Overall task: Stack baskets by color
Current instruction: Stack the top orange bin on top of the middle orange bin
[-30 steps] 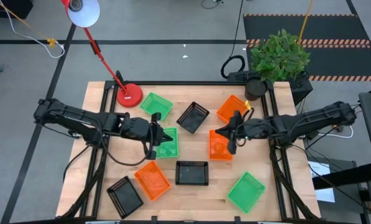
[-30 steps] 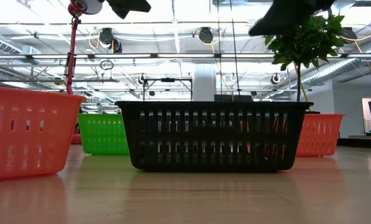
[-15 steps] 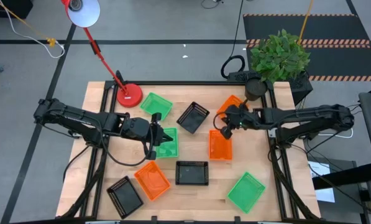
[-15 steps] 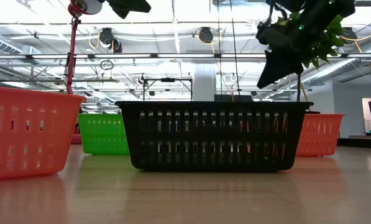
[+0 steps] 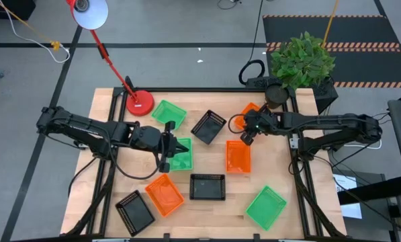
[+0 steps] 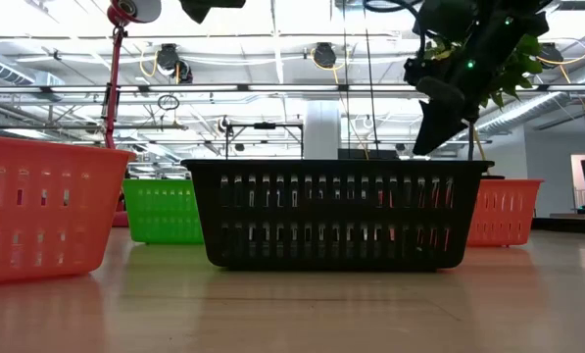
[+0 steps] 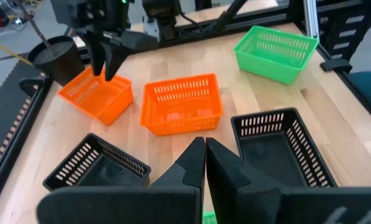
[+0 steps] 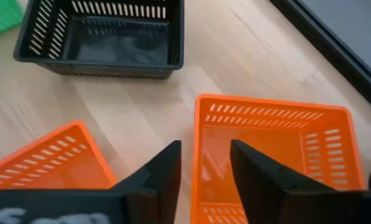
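The right gripper (image 5: 248, 136), fingers parted and empty, hung above an orange basket (image 5: 251, 113) beside the plant pot (image 5: 276, 95); the left gripper (image 5: 165, 156) was clenched.

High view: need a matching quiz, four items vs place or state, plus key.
Items:
1. left gripper
2. right gripper
3. lamp base
4. black basket

Places or states:
A. open, above an orange basket at the table's far right
B. far left corner of the table
C. shut, over a green basket
D. near edge, centre

Pairs: 1-C, 2-A, 3-B, 4-D
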Robot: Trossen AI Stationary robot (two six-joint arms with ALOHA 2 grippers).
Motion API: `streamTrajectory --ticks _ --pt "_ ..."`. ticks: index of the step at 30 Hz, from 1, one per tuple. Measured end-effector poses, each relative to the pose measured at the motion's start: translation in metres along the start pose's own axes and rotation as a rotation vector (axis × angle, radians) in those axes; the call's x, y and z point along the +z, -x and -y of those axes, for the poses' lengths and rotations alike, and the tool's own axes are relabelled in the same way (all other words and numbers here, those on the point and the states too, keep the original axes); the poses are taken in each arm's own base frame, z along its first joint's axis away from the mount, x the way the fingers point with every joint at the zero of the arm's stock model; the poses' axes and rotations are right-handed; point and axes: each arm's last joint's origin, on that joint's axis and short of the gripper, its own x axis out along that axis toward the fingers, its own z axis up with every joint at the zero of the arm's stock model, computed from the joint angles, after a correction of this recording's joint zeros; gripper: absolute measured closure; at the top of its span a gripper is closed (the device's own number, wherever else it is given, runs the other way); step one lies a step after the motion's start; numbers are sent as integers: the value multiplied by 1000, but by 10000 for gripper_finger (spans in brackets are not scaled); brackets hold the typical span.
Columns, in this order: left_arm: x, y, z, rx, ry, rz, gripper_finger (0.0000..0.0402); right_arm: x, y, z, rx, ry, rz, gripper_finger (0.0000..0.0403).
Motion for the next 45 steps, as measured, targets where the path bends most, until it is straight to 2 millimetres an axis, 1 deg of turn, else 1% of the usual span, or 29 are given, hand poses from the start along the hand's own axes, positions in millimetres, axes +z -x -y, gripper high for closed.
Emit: streamTrajectory --ticks 6,12,24,28,35,40,45 --pt "1 0 0 1 3 8 385 1 -5 4 4 -38 -23 229" --pt "1 0 0 1 -1 6 385 1 -18 5 46 -33 -90 214" --pt "0 0 0 0 -6 1 385 -3 -43 -1 20 -11 -172 219" --pt "-1 0 0 -1 -6 -6 385 -4 -47 -2 16 21 -189 219" --pt "0 0 0 -1 -3 -5 385 -5 -47 -2 12 55 -196 221" --pt "0 0 0 0 -2 -3 385 -7 -54 1 -5 72 -229 239" --pt "0 0 0 -1 18 -2 385 -8 -61 4 -22 65 -256 282"
